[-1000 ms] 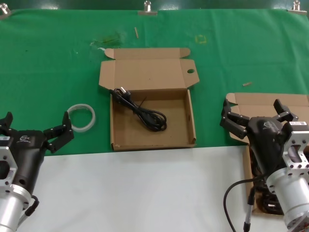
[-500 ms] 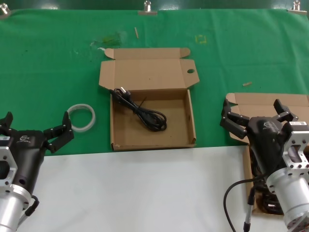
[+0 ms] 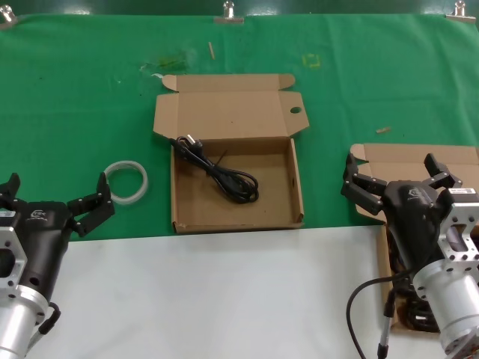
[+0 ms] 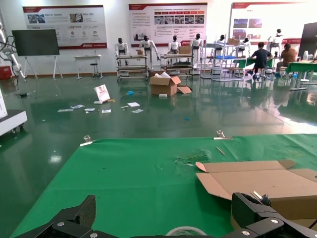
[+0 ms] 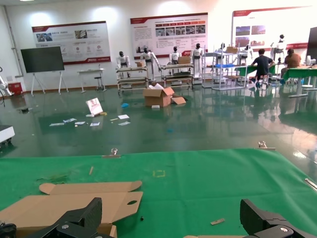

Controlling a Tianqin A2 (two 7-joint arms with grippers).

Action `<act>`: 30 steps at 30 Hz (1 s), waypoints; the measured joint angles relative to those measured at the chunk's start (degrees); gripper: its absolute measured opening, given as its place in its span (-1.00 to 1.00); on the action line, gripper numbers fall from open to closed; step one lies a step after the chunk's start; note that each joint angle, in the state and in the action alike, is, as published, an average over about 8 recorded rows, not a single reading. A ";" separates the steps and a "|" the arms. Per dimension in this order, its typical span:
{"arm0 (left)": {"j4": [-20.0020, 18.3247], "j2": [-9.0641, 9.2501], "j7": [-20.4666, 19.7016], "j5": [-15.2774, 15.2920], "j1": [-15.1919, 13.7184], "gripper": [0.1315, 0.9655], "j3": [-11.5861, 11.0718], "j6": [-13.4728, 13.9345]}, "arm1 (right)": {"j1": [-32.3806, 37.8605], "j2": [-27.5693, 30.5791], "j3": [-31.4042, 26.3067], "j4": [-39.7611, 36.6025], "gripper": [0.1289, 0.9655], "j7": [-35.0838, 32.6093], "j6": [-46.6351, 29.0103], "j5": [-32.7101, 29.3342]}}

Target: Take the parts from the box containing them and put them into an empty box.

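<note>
Over the source box (image 3: pixel 419 161) at the desk's right edge, the right tool (image 3: pixel 394 183) hovers spread wide, likely poised to pick. One cord (image 3: pixel 221 173) lies in the holed box (image 3: pixel 233 183). Left tool (image 3: pixel 52 202) waits, open.

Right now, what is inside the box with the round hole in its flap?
One coiled black cord lies in the middle box. The rest of its floor looks bare; nothing covers it.

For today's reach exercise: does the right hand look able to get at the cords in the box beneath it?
Probably yes: the right hand hovers open above the box, lid back; the cords lie largely hidden under its arm.
</note>
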 joint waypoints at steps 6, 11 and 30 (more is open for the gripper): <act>0.00 0.00 0.00 0.00 0.00 1.00 0.00 0.00 | 0.00 0.00 0.00 0.00 1.00 0.00 0.00 0.00; 0.00 0.00 0.00 0.00 0.00 1.00 0.00 0.00 | 0.00 0.00 0.00 0.00 1.00 0.00 0.00 0.00; 0.00 0.00 0.00 0.00 0.00 1.00 0.00 0.00 | 0.00 0.00 0.00 0.00 1.00 0.00 0.00 0.00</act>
